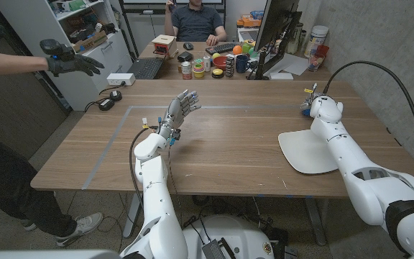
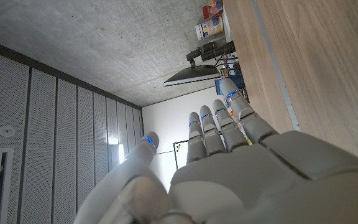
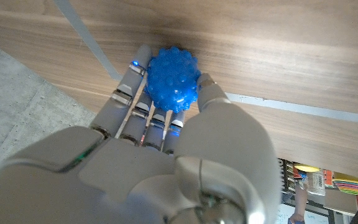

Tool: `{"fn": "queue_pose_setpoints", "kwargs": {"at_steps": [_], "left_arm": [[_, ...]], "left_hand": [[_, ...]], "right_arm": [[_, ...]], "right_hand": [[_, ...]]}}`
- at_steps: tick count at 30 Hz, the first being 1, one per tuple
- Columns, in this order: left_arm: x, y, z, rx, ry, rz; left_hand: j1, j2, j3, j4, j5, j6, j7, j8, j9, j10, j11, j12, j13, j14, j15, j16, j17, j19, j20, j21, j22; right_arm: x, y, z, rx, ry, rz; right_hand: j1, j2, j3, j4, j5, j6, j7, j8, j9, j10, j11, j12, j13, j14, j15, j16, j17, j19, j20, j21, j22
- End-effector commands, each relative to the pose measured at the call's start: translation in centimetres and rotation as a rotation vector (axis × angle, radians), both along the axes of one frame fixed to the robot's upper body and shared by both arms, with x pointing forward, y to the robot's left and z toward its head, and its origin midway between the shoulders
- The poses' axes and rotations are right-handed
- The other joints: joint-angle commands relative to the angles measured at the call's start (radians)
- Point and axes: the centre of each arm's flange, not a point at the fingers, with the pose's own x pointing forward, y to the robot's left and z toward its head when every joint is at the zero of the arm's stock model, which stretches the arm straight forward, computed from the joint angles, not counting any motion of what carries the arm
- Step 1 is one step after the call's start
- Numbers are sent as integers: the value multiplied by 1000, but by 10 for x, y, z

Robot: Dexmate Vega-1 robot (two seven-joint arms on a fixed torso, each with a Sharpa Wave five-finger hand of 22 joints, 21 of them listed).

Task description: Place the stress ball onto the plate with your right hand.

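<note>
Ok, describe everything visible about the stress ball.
The stress ball is bright blue, round and covered in small bumps, with a glossy, rubbery look. The right hand has its fingers and thumb around it, over the wooden table; whether it touches the table cannot be told. In the head view it peeks out from behind the hand.

Wooden table (image 1: 228, 144) w/ grey tape lines (image 1: 121, 133). White power strip (image 1: 121, 79) + black adapter (image 1: 108, 103) at far left edge. Behind: desk w/ keyboard (image 1: 146, 68), monitor (image 1: 275, 32), small wooden box (image 1: 164, 46), cans, colourful bits. Seated person (image 1: 196, 21) at back; another person's gloved hand (image 1: 70, 63) reaches in from the left.
</note>
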Motion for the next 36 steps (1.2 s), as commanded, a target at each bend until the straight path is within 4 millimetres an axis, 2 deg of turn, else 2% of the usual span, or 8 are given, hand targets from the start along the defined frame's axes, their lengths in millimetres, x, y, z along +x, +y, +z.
{"fn": "queue_pose_setpoints", "kwargs": {"at_steps": [1, 2, 4, 7, 21, 36], "left_arm": [[1, 1, 2, 3, -2, 2], [1, 1, 2, 2, -1, 1], [1, 1, 2, 4, -2, 0], [1, 1, 2, 2, -2, 2], [-2, 1, 1, 6, -7, -1], [-4, -1, 2, 5, -12, -7]], "left_hand": [[-6, -4, -5, 1, 7, 0, 7, 5, 5, 1, 5, 4, 5, -1, -21, 5, 3, 8, -10, -4, 2], [-6, -4, -6, 1, 7, -1, 7, 5, 5, 1, 6, 4, 5, -1, -20, 5, 3, 8, -10, -4, 2], [-7, -3, -6, 1, 7, 0, 7, 5, 5, 1, 6, 4, 5, -1, -21, 5, 3, 8, -10, -4, 2], [-8, -3, -7, 2, 8, 0, 7, 5, 5, 0, 6, 4, 5, -1, -20, 5, 3, 8, -10, -5, 2], [-11, -3, -9, 4, 9, -1, 7, 6, 5, -1, 5, 4, 5, -2, -20, 5, 3, 8, -9, -8, 2], [-14, -1, -11, 6, 11, -1, 7, 6, 5, 0, 5, 4, 5, -3, -20, 5, 3, 8, -9, -12, 2]], "right_arm": [[3, 1, 1, -14, 1, -10], [3, 1, 2, -14, -2, -10], [3, 2, 2, -24, -12, -13], [3, 2, 3, -24, -15, -9], [-12, 9, 20, -53, -93, 24], [-29, 11, 40, -74, -155, 36]], "right_hand": [[107, 38, 11, -6, -17, 73, -7, 21, 5, 105, 13, 34, 23, 206, -186, 70, 56, 60, -126, 76, 33], [134, 32, 3, -10, -22, 94, -7, 27, 8, 144, 7, 50, 32, 235, -190, 92, 78, 63, -126, 93, 41], [182, 21, -21, -8, -31, 138, 0, 44, 24, 212, 11, 88, 56, 269, -190, 131, 125, 55, -124, 124, 57], [224, 15, -35, -10, -33, 174, 4, 64, 40, 236, 6, 112, 76, 285, -191, 149, 154, 55, -124, 153, 70], [252, 16, -52, -2, -34, 184, 13, 76, 58, 241, 10, 129, 96, 293, -190, 150, 166, 49, -123, 184, 84], [256, 24, -69, 14, -36, 203, 20, 92, 73, 249, 12, 144, 113, 296, -186, 143, 174, 32, -123, 212, 94]]}}
